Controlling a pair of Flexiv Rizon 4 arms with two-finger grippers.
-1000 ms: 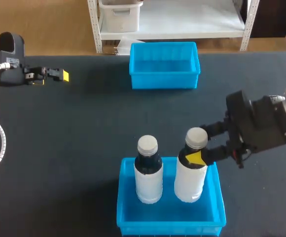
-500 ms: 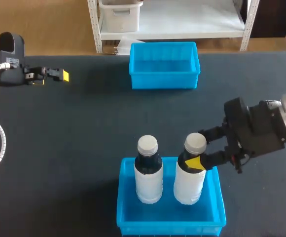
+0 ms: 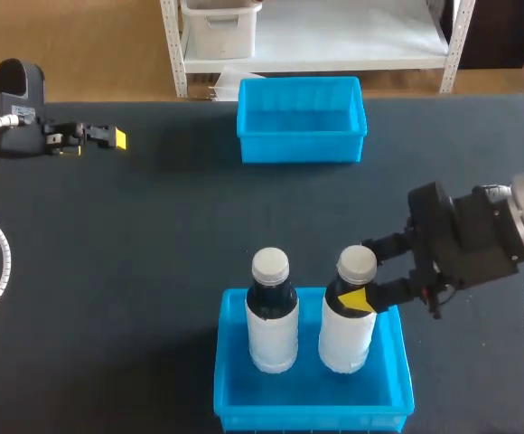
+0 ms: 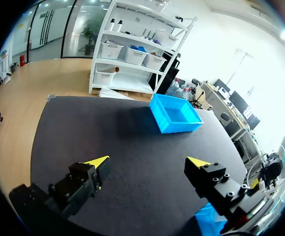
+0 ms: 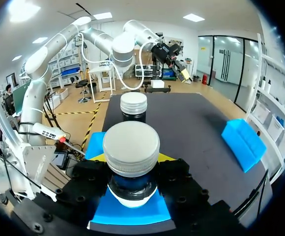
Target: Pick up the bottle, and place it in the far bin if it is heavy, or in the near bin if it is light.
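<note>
Two dark bottles with white labels and grey caps stand upright in the near bin. My right gripper is shut on the neck of the right bottle, coming in from the right. In the right wrist view that bottle sits between the yellow-tipped fingers, with the other bottle just ahead. The left bottle stands free. The far bin holds nothing. My left gripper hovers open at the table's far left, holding nothing.
Both blue bins sit on a black table, the far bin near the back edge and the near bin at the front edge. Dark tabletop lies between them.
My right gripper has shifted slightly left and down with the bottle, into the near bin's right half. The left arm and the left bottle have stayed put.
</note>
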